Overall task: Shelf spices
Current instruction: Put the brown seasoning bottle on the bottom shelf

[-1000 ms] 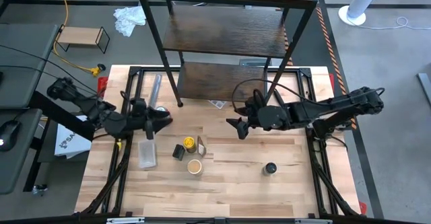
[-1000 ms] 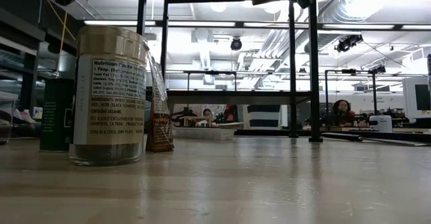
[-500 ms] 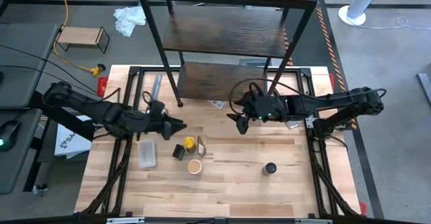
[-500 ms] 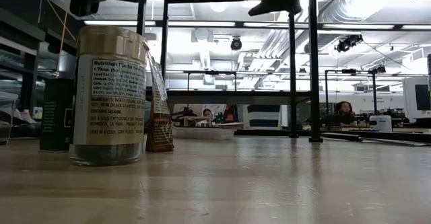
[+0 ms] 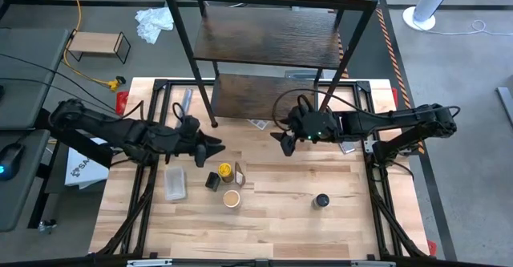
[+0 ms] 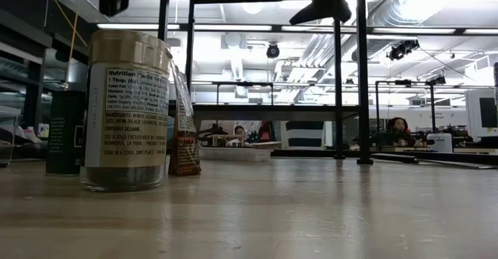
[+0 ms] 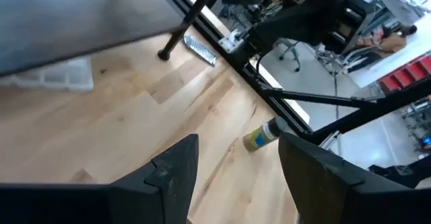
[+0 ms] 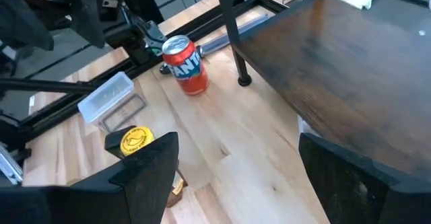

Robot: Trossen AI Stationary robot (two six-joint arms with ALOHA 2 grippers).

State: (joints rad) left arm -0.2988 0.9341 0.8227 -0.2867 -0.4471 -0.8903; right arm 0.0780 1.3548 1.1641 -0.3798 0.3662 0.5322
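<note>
High view: on a light wooden table point(image 5: 272, 219), the left gripper point(image 5: 215, 146) hovers empty with fingers parted, beside a flat clear plastic piece point(image 5: 175, 183). Right of it cluster the spices: small black box point(image 5: 212, 181), yellow-lidded jar point(image 5: 225, 171), tan-lidded jar point(image 5: 232, 199). The right gripper point(image 5: 284, 143) hangs wide open, empty. A dark greenish jar point(image 5: 321, 200) stands apart. Behind rises the dark wood shelf point(image 5: 272, 42)
</note>
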